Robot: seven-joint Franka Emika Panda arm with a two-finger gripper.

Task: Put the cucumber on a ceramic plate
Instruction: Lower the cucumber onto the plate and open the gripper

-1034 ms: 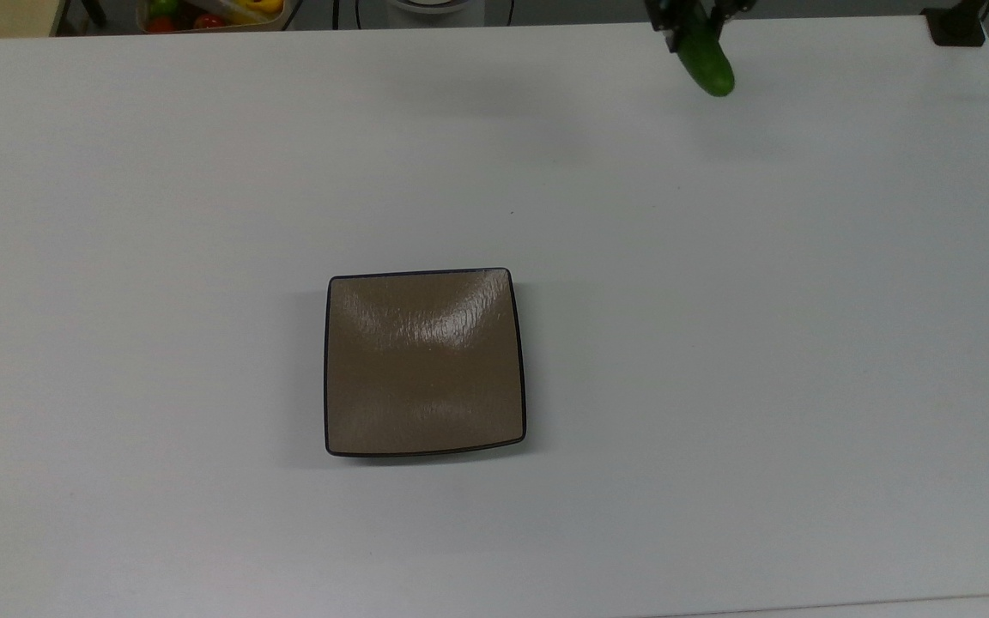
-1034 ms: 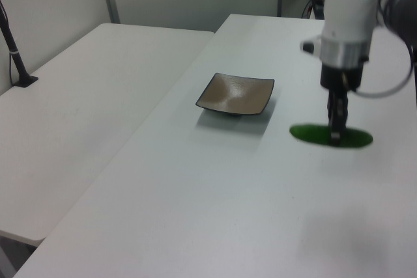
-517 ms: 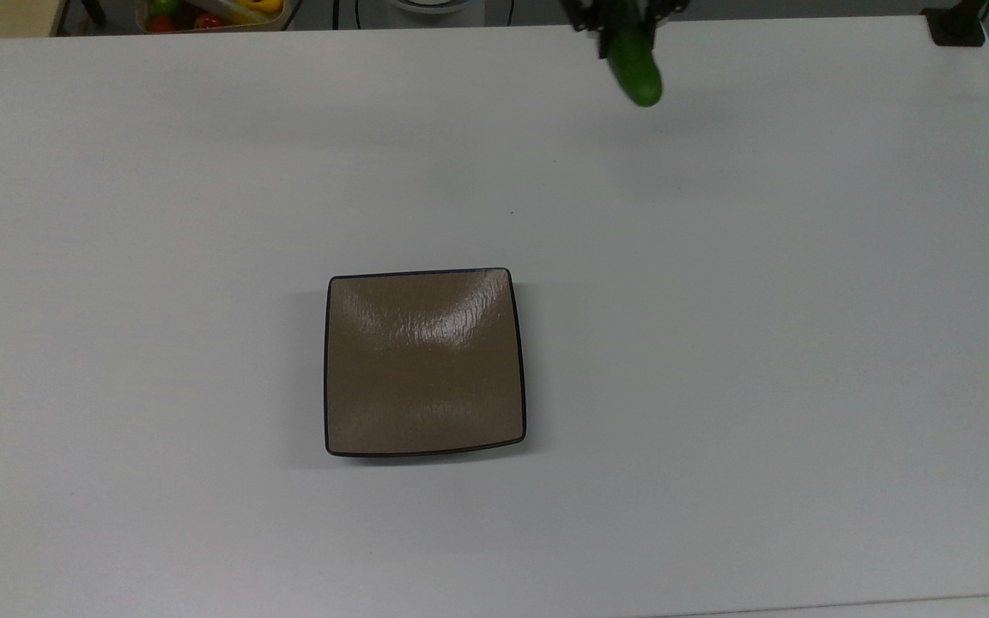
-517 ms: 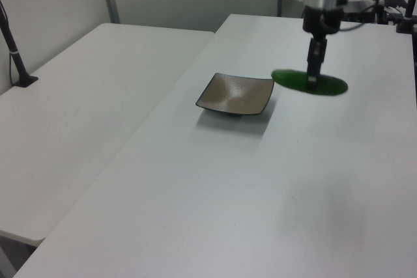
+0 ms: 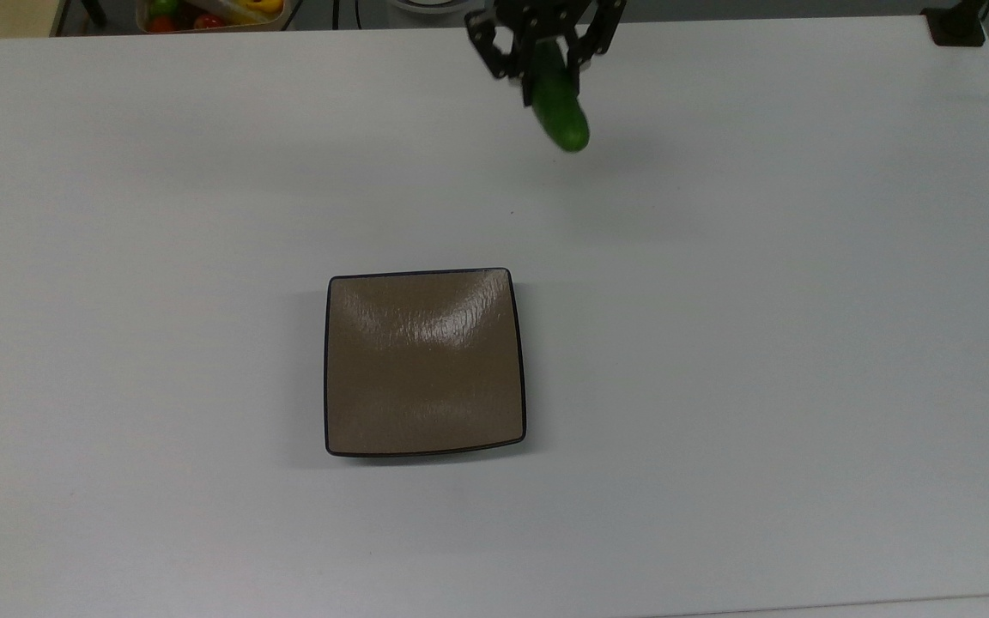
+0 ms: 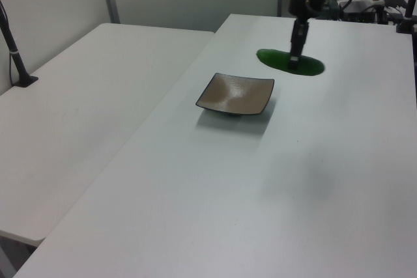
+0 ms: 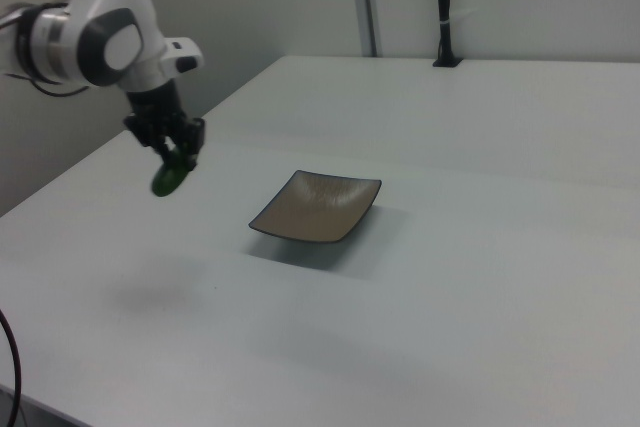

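A dark-green cucumber (image 5: 561,110) hangs in the air over the white table, held in my gripper (image 5: 548,62), which is shut on its middle. In the left view the cucumber (image 6: 287,62) lies level under the gripper (image 6: 296,60); in the right view the cucumber (image 7: 170,176) tilts down from the gripper (image 7: 176,150). The square brown ceramic plate (image 5: 424,365) sits empty near the table's middle, well below and to the left of the cucumber in the top view. The plate (image 6: 236,94) (image 7: 317,207) is apart from the gripper.
A bin of colourful produce (image 5: 211,13) stands past the table's far edge at the top view's upper left. A black post base (image 5: 958,26) sits at the top view's upper right corner. A second white table (image 6: 78,109) adjoins on the left view's left.
The gripper has carried the cucumber leftward and a little downward in the top view, closer to the plate. In the left view it moved up and left. The plate has not moved.
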